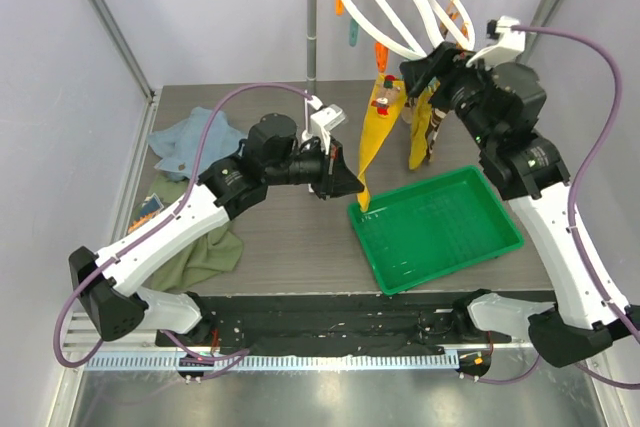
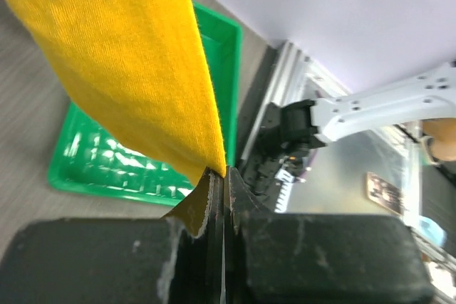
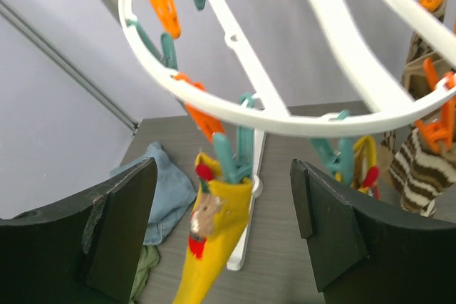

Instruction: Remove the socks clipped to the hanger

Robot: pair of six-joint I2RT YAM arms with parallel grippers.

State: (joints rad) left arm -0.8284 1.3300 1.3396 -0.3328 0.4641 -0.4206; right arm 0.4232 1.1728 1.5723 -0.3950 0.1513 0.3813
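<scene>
The white round hanger (image 1: 395, 7) hangs from the rail with orange and teal clips. A mustard-yellow sock (image 1: 375, 137) hangs from a teal clip (image 3: 231, 161) on the hanger's ring (image 3: 285, 120). Its toe is pinched in my left gripper (image 1: 350, 185), which is shut on it over the tray's corner; the left wrist view shows the sock (image 2: 128, 69) running into the shut jaws of that gripper (image 2: 224, 176). My right gripper (image 3: 224, 183) is open, its fingers standing either side of the clipped cuff (image 3: 221, 211). Another yellow sock (image 3: 365, 161) and a striped sock (image 3: 420, 176) hang to the right.
A green tray (image 1: 490, 237) lies on the table below the socks. A blue cloth (image 1: 190, 142) and an olive-green cloth (image 1: 205, 252) lie at the left. The grey rail stand's post (image 1: 312, 37) rises just left of the hanger.
</scene>
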